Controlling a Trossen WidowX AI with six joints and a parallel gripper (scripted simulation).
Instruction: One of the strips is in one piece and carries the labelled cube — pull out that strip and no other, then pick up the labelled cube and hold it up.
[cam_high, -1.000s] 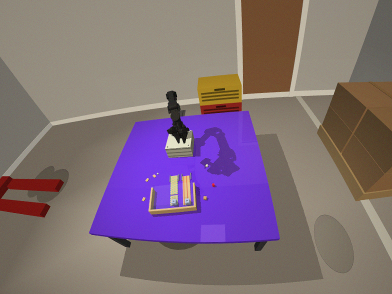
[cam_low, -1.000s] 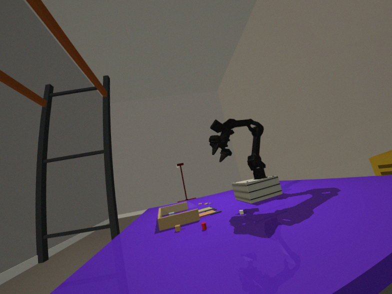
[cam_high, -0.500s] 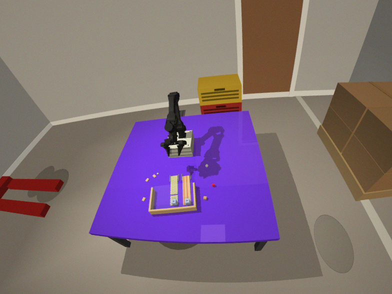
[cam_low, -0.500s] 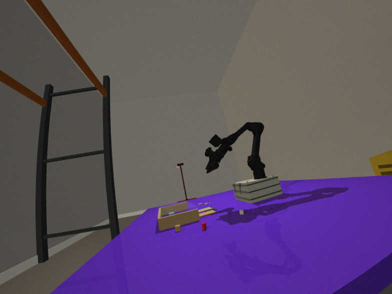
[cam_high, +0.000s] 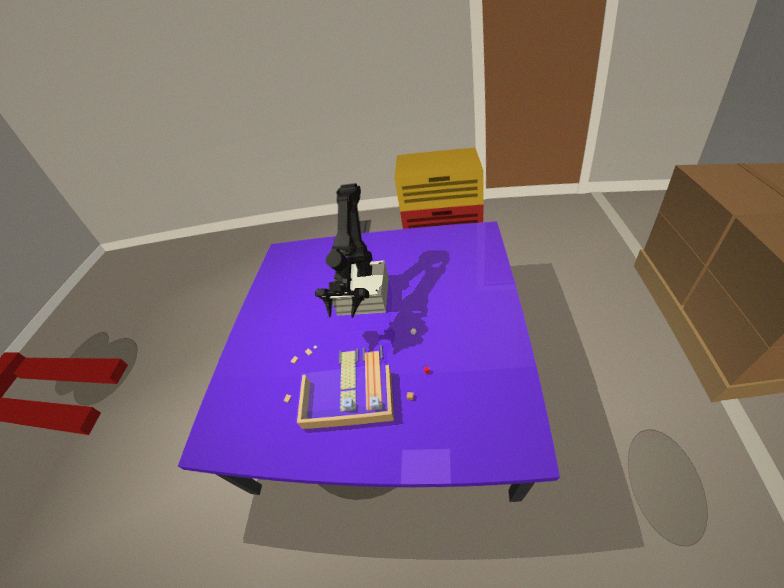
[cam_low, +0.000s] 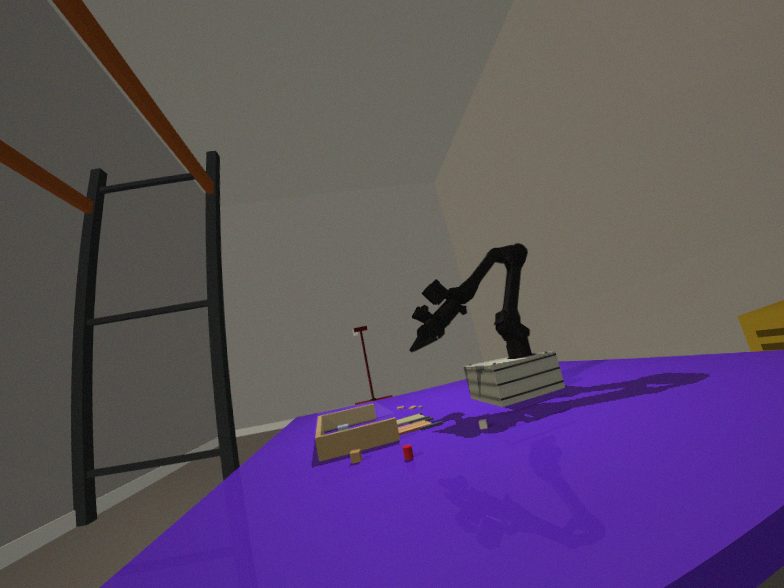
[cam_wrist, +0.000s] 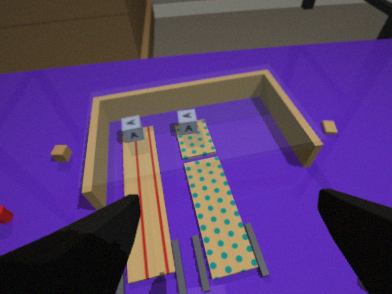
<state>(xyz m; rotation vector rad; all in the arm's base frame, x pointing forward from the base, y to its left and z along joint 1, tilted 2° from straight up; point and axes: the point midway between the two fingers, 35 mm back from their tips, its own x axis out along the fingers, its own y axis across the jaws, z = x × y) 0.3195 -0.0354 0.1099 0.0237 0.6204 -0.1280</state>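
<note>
Two patterned strips are laid inside the open-fronted wooden frame (cam_wrist: 300, 131): the red-lined strip (cam_wrist: 145, 200) is unbroken and bears a grey labelled cube (cam_wrist: 133, 135) at its far end, while the teal-dotted strip (cam_wrist: 212, 210) is split. The black gripper (cam_wrist: 225, 220) is held wide, empty, above their near ends.

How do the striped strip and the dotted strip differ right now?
The striped strip carries red lines along its length; the dotted strip carries teal dots. The striped strip runs in one piece, while the dotted strip is split by a gap into a short far piece and a long near piece. Both are tan, lie side by side, reach into the wooden frame and carry a labelled cube at the far end.
</note>
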